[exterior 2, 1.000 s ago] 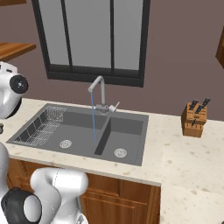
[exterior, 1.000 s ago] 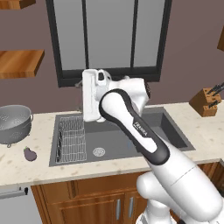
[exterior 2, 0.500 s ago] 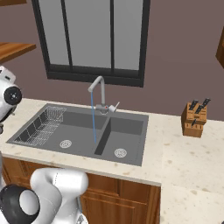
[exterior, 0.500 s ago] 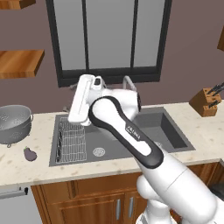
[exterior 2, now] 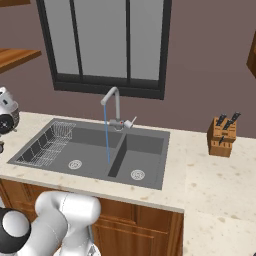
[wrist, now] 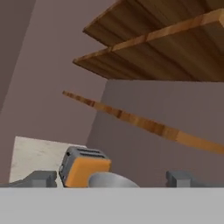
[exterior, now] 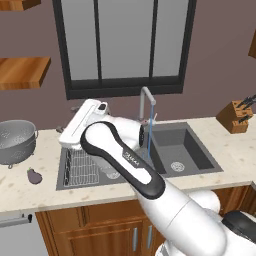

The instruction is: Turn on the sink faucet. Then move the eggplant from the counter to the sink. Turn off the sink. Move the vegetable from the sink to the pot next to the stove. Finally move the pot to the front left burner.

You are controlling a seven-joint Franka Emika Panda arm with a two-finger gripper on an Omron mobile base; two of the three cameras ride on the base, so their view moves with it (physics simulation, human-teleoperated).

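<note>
Eggplant [exterior: 34,175] lies on counter [exterior: 30,192], just in front of colander [exterior: 16,141], left of sink [exterior 2: 90,150]. Faucet [exterior 2: 114,107] runs a thin stream into the basin. Gripper [wrist: 111,179] spread wide, holding nothing, tips framing orange toaster [wrist: 83,166] and the colander's rim beyond; wooden shelves [wrist: 175,43] above.

The eggplant [exterior: 34,175] lies on the counter [exterior: 30,192], left of the sink [exterior: 185,150].
</note>
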